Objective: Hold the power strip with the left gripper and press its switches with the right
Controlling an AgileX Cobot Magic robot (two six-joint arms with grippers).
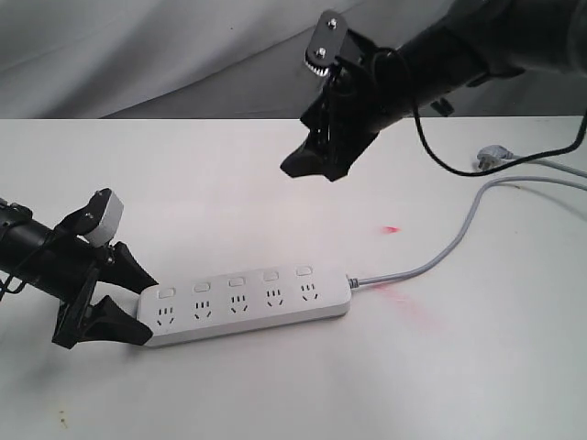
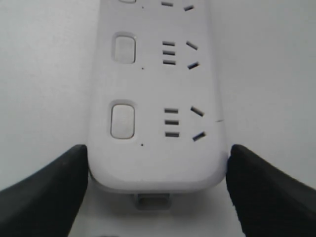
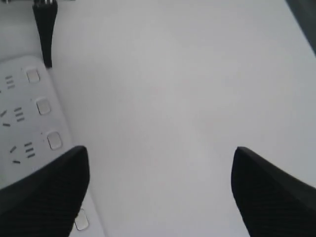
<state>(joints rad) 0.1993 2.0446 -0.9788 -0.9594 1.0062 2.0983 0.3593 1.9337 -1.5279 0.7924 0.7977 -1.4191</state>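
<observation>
White matte table [image 1: 229, 174] fills the lower frame; light is even, shadows soft. Grey draped backdrop [image 1: 138, 55] with shallow folds runs across the top of the frame. Two red marks [image 1: 392, 228] on the tabletop, right of centre.

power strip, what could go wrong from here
The left gripper clasps only the rounded end of the power strip, so a press near the cord end could pivot or slide it. The right gripper hangs clear of the strip with jaws wide open; an open finger could miss the small switches.
</observation>
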